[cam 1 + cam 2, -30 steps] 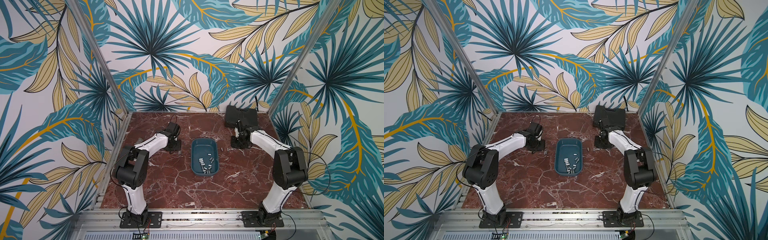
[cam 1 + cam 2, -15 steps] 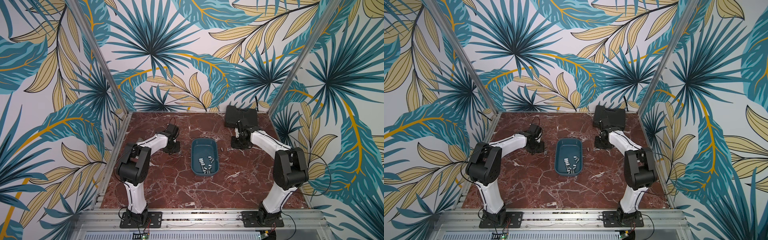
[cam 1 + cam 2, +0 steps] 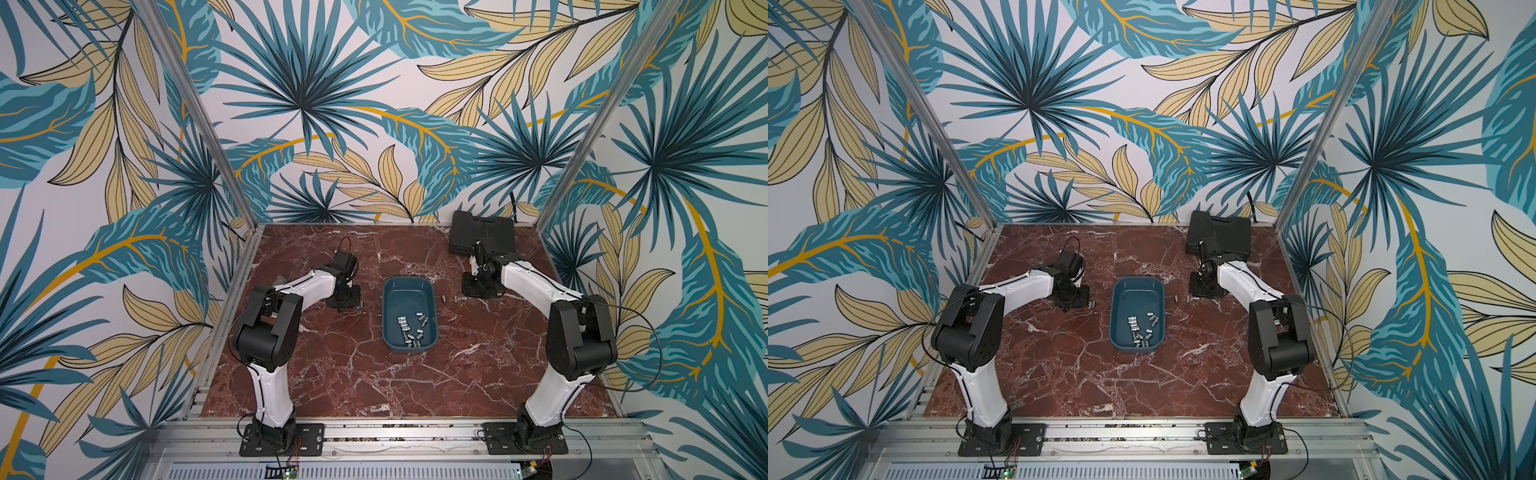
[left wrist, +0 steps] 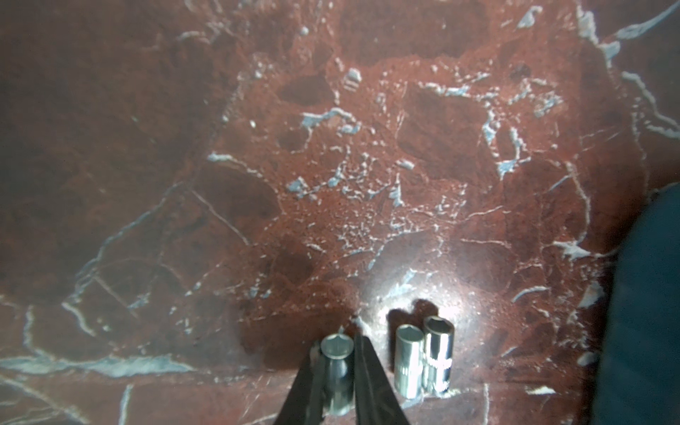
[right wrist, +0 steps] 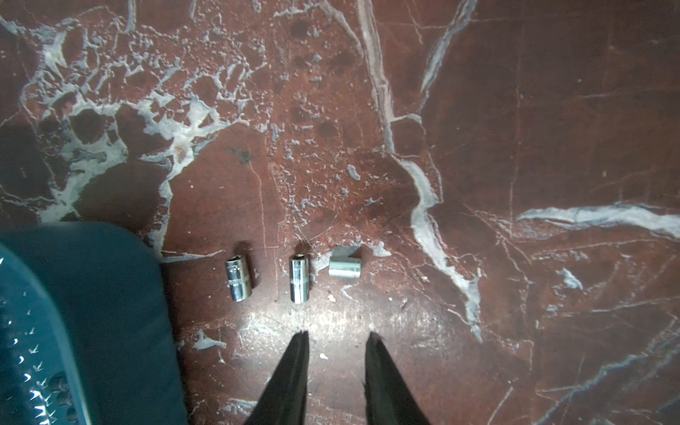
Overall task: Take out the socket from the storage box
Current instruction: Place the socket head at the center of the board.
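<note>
Leaf-print walls (image 3: 311, 83) enclose a red marble table (image 3: 353, 374). In both top views the box (image 3: 409, 297) (image 3: 1138, 297) sits mid-table, loose sockets (image 3: 411, 330) (image 3: 1142, 330) in its near end, and a black case (image 3: 482, 230) (image 3: 1221, 228) lies far right. The left gripper (image 3: 352, 305) (image 3: 1084, 305) is low on the box's left, the right gripper (image 3: 473, 293) (image 3: 1200, 293) low on its right.

Left wrist: the left gripper (image 4: 336, 342) clasps a socket (image 4: 336, 375). Two more sockets (image 4: 408, 360) lie just beside it, between it and the box (image 4: 644, 312).

Right wrist: the right gripper (image 5: 336, 333) stands parted, grasping nothing. Three sockets (image 5: 298, 277) lie on the table ahead of it, beside the box (image 5: 92, 294).
</note>
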### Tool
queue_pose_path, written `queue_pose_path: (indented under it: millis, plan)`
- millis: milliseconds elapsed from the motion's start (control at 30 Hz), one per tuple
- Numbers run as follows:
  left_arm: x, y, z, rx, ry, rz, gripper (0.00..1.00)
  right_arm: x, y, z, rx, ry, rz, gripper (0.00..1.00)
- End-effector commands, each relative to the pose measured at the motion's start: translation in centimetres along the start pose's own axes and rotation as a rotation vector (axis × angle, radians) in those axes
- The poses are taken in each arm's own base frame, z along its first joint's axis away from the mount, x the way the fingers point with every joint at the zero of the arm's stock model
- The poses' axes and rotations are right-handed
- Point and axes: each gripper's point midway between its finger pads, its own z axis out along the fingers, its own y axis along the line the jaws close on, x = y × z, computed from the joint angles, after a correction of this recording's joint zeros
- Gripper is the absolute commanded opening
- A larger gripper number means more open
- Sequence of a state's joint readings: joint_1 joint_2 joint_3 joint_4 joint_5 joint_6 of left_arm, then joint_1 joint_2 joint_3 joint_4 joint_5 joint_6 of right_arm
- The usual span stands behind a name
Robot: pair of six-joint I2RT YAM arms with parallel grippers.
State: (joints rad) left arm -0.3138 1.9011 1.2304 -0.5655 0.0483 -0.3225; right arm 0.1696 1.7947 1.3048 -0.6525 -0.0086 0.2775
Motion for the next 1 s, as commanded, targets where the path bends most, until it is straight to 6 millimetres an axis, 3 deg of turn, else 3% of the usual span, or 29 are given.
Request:
queue_pose_path:
  millis: [0, 233, 433, 733, 967]
  plan:
    - [1.0, 0.6, 0.7, -0.011, 0.028, 0.001, 0.22, 0.5, -0.1, -0.8, -0.007, 0.004, 0.006, 0.29]
    - [0.0, 0.2, -0.5, -0.003, -0.009, 0.005, 0.26, 0.1, 0.6, -1.4, -0.011, -0.002, -0.038, 0.29]
    - [-0.8, 0.2, -2.0, -0.009, -0.04, 0.018, 0.29, -0.6, 3.0, -2.9, -0.036, -0.035, -0.144, 0.29]
    - [-2.2, 1.2, -6.1, -0.061, -0.14, -0.011, 0.32, 0.5, 10.9, -3.9, -0.118, -0.056, -0.45, 0.29]
    - [-1.9, 3.0, -8.6, -0.068, -0.216, -0.095, 0.33, 4.0, 16.9, -2.2, -0.184, -0.007, -0.637, 0.29]
